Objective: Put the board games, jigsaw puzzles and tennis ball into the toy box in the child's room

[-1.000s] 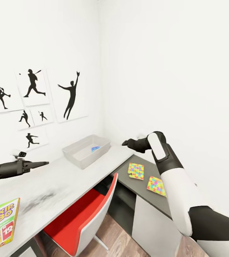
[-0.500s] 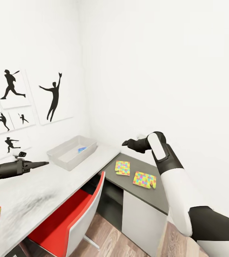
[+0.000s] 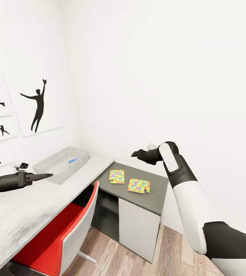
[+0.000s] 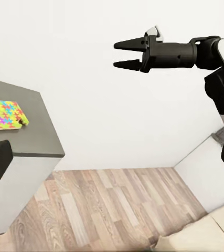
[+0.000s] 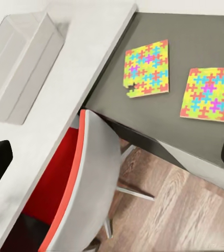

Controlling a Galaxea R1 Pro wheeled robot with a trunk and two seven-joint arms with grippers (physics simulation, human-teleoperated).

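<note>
Two jigsaw puzzles [image 3: 117,176] [image 3: 139,185] lie flat side by side on a dark grey cabinet top [image 3: 153,199]. They also show in the right wrist view [image 5: 147,68] [image 5: 210,94]. The light grey toy box [image 3: 48,167] stands on the pale table [image 3: 23,207] against the wall, with a small blue item [image 3: 73,161] inside that I cannot identify. My right gripper [image 3: 133,154] hangs open in the air above the puzzles, apart from them, and shows again in the left wrist view [image 4: 117,54]. My left gripper [image 3: 50,175] is open and empty above the table, beside the toy box. The bed and tennis ball are out of view.
A red chair with a white shell [image 3: 67,234] is pushed under the table, close to the cabinet's white front [image 3: 134,226]. Wood-plank floor [image 3: 165,253] lies open to the right. Black silhouette pictures [image 3: 38,105] hang on the left wall.
The whole view has swung right, so the table, toy box and puzzles have slid left in the picture and the Skip-Bo box has left it. Both arms hold the same pose.
</note>
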